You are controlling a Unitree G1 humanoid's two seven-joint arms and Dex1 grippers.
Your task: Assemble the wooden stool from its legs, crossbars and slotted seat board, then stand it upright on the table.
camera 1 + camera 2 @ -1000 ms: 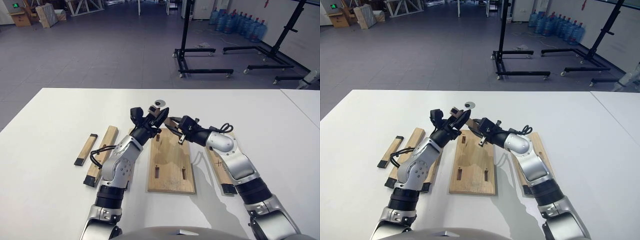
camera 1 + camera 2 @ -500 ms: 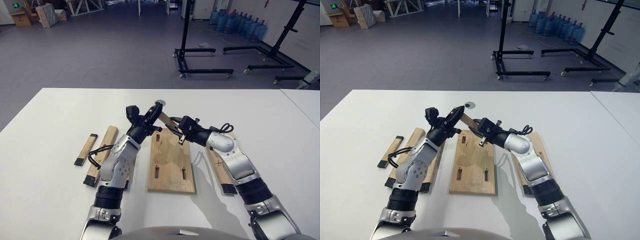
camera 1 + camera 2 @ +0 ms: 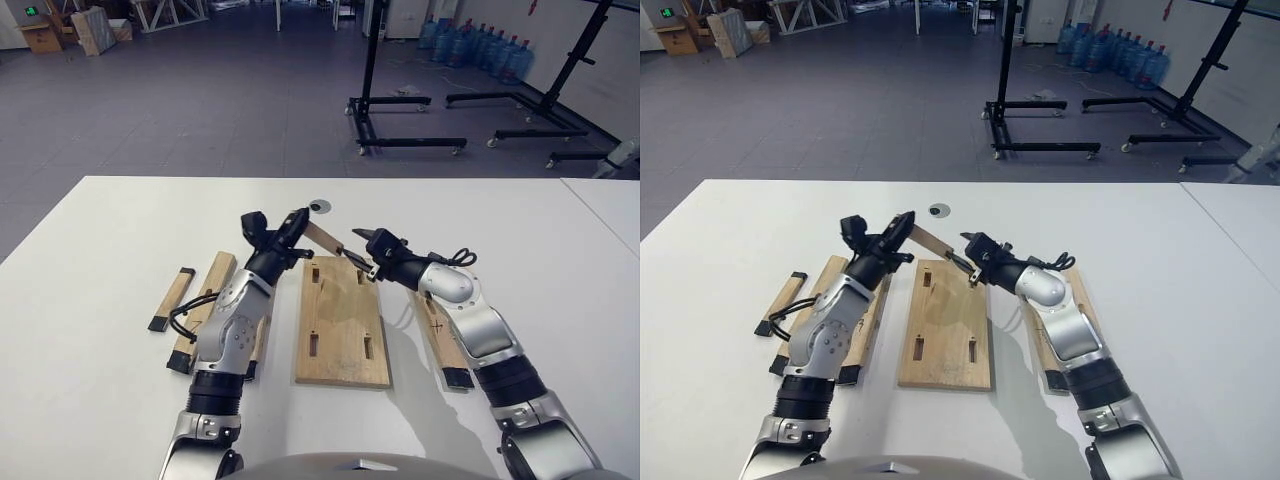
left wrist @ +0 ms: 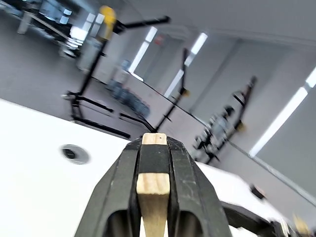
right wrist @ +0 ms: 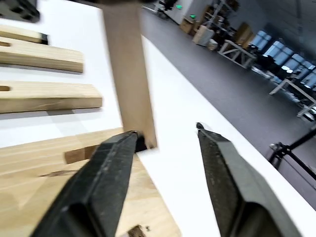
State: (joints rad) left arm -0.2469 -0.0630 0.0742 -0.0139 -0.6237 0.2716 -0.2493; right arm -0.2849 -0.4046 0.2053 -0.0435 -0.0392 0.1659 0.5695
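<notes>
We work in a wide hall with a grey floor and black racks behind, at a white desk (image 3: 100, 240). The board (image 3: 341, 322) lies flat in the middle of the desk, slots up. Two legs lie flat on its left and two more (image 3: 440, 340) on its right under the right arm. A short bar (image 3: 172, 298) lies apart, farther to the left.

A bar (image 3: 325, 240) is held in the air over the far end of the board, sloping down toward the right. The left gripper (image 3: 297, 222) has its fingers clamped tight on the bar's upper end, and the left wrist view shows the wood pinched between them. The right gripper (image 5: 165, 131) has its fingers spread wide with nothing in their grip. The bar's lower end sits between them, against one finger (image 5: 106, 163).

We judge that we are early in the task, at the passing of a bar from the right gripper to the left, with no joint made yet. The next move calls for the right fingers to draw back from the lower end. The left arm must then lay the bar flat on the desk, just left of the board.
</notes>
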